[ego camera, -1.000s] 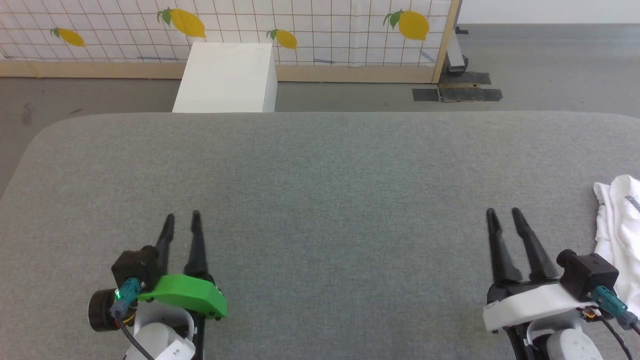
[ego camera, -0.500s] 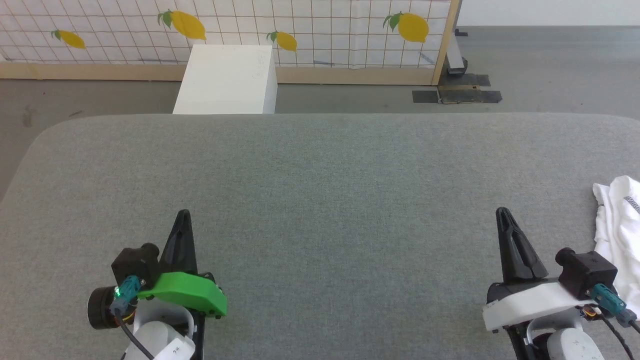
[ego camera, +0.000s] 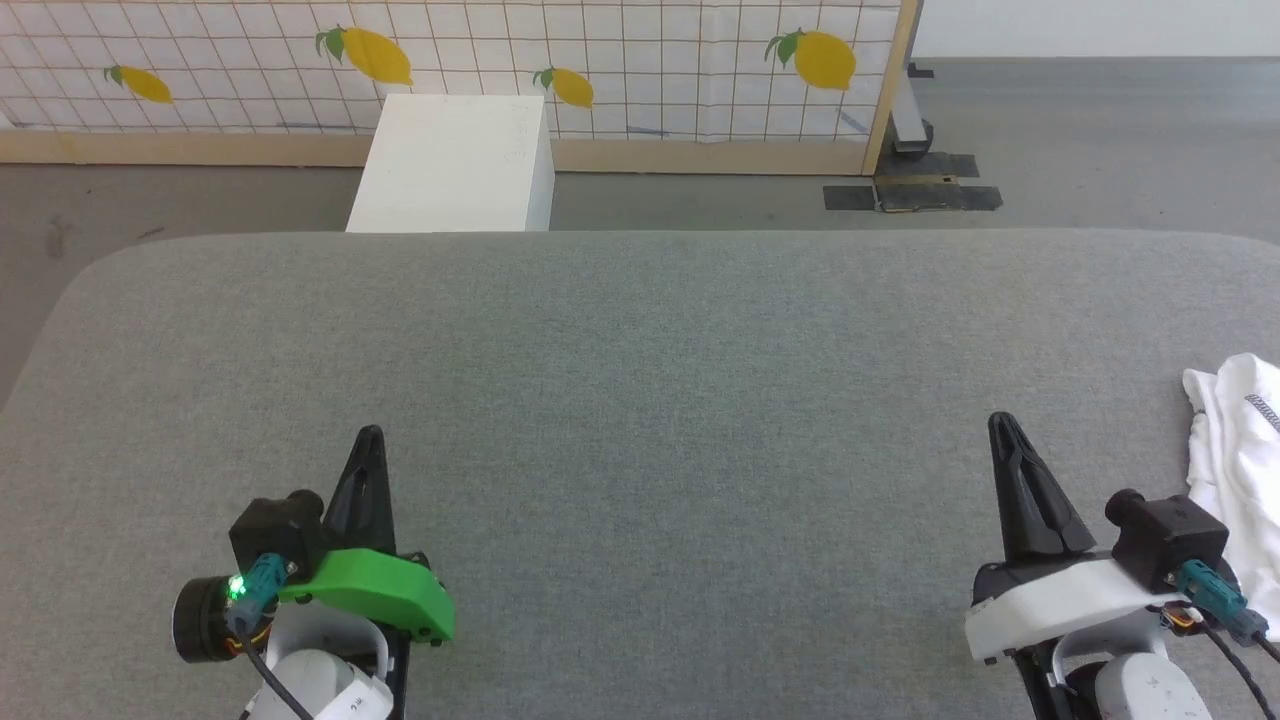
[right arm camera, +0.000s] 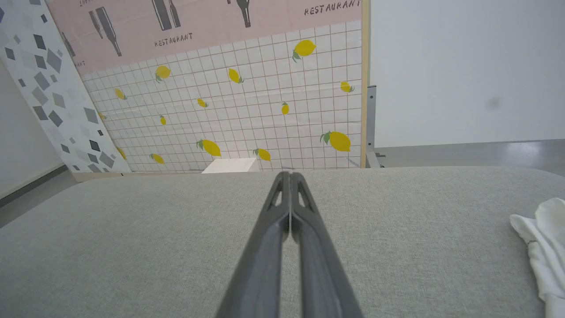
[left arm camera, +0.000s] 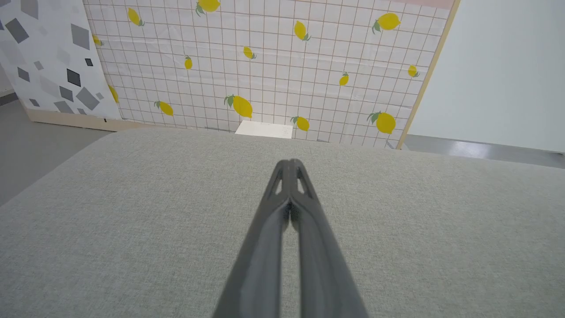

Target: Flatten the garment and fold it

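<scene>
Garment [ego camera: 1236,470] lies bunched just right of the right gripper [ego camera: 1001,425], not touching it. Right and left gripper [ego camera: 369,436] fingers are pressed together, empty. It looks thin, limp and light, so pinch a loose edge.

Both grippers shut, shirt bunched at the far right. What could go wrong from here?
1. The garment runs past the head view's right edge, so its full lie is unseen; a blind pinch may grab several layers.
2. The right gripper is shut; approaching like that would likely shove the cloth rather than grasp it.
</scene>
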You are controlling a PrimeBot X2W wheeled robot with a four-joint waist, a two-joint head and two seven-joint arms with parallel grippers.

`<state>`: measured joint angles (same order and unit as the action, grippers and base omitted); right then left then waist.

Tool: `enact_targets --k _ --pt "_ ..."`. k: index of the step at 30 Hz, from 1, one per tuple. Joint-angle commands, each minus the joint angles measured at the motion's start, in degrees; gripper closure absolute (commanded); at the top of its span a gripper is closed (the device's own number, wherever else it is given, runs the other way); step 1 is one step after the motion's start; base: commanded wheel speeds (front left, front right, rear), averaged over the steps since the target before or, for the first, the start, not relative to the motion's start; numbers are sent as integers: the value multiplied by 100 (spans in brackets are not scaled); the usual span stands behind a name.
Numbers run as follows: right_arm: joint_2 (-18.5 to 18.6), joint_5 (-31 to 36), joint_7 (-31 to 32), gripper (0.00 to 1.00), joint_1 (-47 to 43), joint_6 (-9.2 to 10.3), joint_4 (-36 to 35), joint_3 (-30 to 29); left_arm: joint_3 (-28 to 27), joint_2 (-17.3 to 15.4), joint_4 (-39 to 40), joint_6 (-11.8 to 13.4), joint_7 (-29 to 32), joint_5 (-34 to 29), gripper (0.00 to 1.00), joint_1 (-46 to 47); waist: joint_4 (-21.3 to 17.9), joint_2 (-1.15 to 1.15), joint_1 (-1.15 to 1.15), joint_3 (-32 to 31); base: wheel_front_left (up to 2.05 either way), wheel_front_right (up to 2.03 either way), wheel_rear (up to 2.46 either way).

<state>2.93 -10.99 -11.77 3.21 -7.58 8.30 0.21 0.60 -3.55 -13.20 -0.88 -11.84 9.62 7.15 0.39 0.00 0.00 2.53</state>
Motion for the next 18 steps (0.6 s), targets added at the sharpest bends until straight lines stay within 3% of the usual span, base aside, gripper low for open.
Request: enact_targets --k 1,18 --pt "-1 60 32 100 -70 2 -50 0 -11 15 58 19 34 -42 100 -64 -1 0 0 -4 0 0 0" --pt "-2 239 229 100 -113 3 -184 -4 -20 24 275 31 232 -201 100 -176 -7 0 0 -46 0 0 0"
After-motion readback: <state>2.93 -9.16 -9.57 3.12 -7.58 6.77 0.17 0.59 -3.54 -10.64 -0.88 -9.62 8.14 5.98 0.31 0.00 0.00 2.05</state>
